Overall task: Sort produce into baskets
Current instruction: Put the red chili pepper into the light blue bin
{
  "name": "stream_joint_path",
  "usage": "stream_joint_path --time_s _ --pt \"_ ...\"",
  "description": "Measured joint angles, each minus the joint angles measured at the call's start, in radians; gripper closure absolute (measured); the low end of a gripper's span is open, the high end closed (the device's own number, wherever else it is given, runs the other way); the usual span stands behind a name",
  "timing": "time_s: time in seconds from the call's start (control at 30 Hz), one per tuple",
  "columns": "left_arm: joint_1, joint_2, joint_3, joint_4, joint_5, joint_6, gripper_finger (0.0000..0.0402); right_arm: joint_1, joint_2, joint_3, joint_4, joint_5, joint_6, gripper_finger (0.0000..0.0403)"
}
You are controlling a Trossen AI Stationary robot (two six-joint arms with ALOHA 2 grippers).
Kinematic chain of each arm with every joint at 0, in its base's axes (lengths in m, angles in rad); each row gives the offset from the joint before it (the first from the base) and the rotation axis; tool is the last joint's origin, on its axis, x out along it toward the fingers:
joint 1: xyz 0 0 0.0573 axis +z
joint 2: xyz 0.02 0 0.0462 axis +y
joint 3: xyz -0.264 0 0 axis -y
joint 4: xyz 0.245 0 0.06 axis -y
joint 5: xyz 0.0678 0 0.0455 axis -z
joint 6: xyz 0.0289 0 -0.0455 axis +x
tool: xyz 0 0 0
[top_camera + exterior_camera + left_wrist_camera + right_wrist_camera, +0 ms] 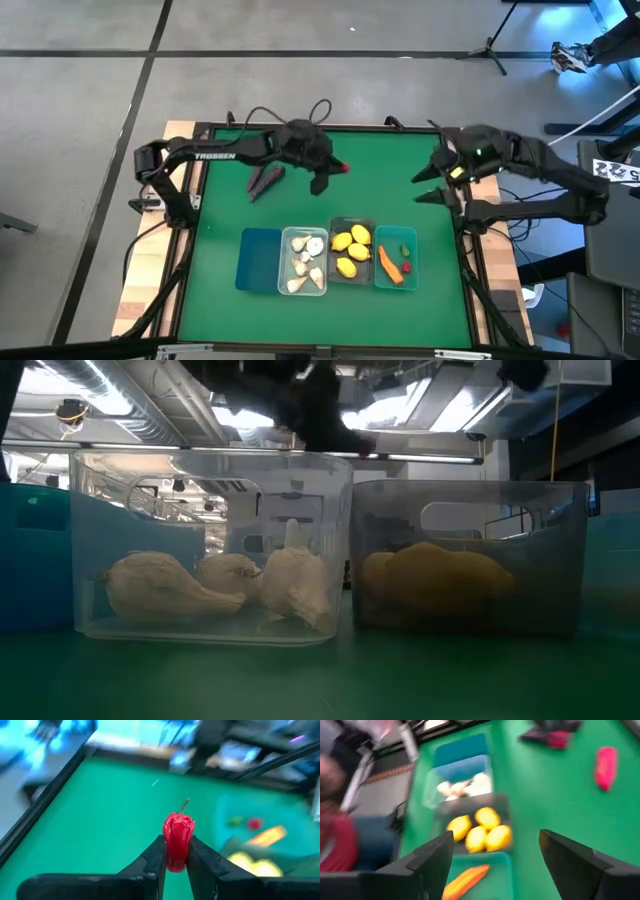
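Only the left wrist view shows the grip plainly: the left gripper [176, 857] is clenched on a red pepper [178, 840], stem pointing away. From above, that arm reaches across the desk's [220, 290] far side. The right gripper [437, 186] hangs released at the right.

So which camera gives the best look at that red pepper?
The left wrist view: the red pepper fills the middle, pinched in the left gripper. The high view shows a red speck; the right wrist view a blur; the low view nothing clear.
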Motion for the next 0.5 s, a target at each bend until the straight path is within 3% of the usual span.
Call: stream_joint_path --time_s 0.13,0.27,0.5 --pt "-0.102 0.001 0.000 0.150 0.006 -0.001 0.0341 0.050 -0.157 -0.255 0.193 0.136 0.118 0.0111" --pt "-0.200 0.034 -0.006 0.277 0.001 0.026 0.0341 0.087 -0.323 -0.428 0.283 0.257 0.212 0.0111" --pt "-0.310 0.153 -0.006 0.537 -0.152 0.081 0.0341 0.132 -0.538 -0.633 0.522 0.272 0.262 0.0111"
